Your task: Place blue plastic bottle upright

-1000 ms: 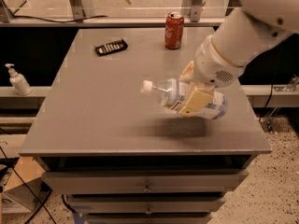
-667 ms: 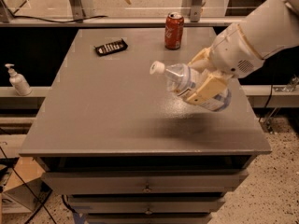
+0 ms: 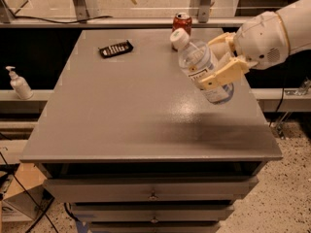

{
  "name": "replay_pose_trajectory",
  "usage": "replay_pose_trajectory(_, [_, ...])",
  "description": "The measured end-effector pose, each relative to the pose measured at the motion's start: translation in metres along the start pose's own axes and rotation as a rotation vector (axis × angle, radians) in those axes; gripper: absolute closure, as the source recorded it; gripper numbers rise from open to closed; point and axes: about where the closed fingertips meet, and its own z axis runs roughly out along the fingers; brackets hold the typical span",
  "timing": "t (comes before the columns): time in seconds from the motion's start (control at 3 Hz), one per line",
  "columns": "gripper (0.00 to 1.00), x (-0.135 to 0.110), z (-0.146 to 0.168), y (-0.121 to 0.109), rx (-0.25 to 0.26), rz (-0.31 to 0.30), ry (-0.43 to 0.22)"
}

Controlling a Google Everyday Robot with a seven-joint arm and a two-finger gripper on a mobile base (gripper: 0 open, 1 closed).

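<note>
No legible text; blue plastic bottle (image 3: 195, 58) in gripper (image 3: 217, 58) above table (image 3: 121, 115).

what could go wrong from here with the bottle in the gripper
1. The clear plastic bottle with the white cap is tilted, held in the air by the gripper, shut across its body; released like this it would likely topple and roll.
2. It hangs over the right side of the grey table, so a roll could carry it off that edge.
3. Its cap appears close to the red soda can; swinging upright might knock it, though depth is unclear.
</note>
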Motion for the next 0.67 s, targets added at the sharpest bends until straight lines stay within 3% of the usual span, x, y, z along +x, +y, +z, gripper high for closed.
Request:
replay_pose_trajectory(0.33, [1.00, 0.0000, -0.0056, -0.0067, 0.025, 0.042, -0.115])
replay_pose_trajectory(0.67, [1.00, 0.0060, -0.0084, -0.0112, 0.082, 0.097, -0.218])
